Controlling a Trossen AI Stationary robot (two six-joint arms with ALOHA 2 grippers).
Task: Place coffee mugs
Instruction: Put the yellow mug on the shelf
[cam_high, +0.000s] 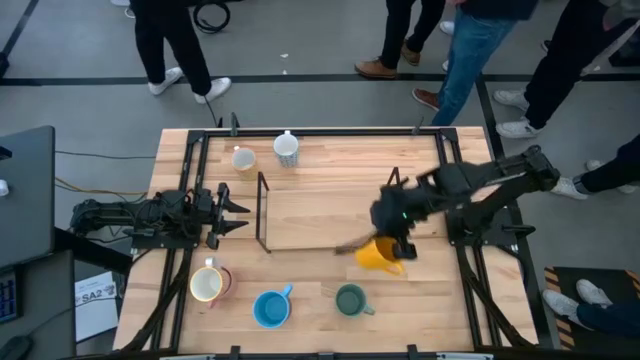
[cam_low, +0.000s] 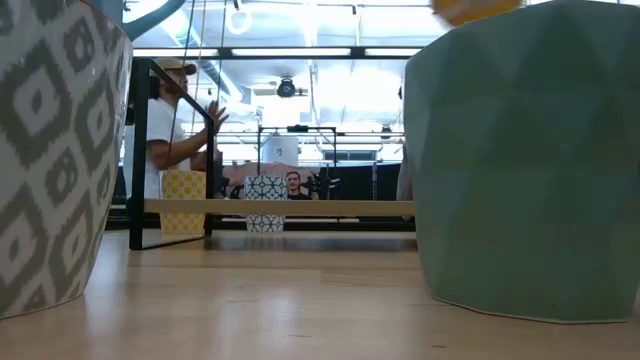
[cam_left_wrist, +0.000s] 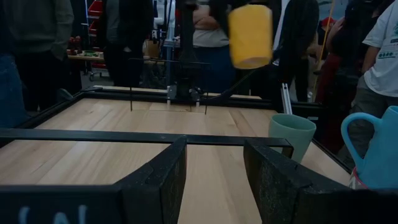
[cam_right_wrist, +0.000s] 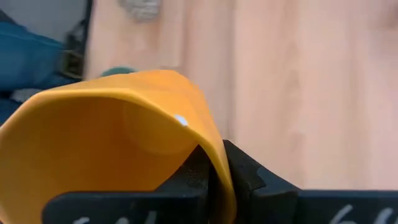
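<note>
The right gripper (cam_high: 392, 250) pinches the orange mug's (cam_high: 378, 254) rim, holding it above the table (cam_high: 330, 215), toward 4 o'clock from centre. The green mug (cam_high: 350, 299) sits at its 7 o'clock. The left gripper (cam_high: 232, 212) waits at 9 o'clock, fingers spread.

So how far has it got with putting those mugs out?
Hard to call anything finished. Two mugs, a patterned white mug and a cream-yellow mug, stand at the far edge beside the black rack. In hand: the right gripper is shut on the rim of the orange mug, held above the table. Left: the pink mug, blue mug and green mug at the near edge. The left gripper waits open.
</note>
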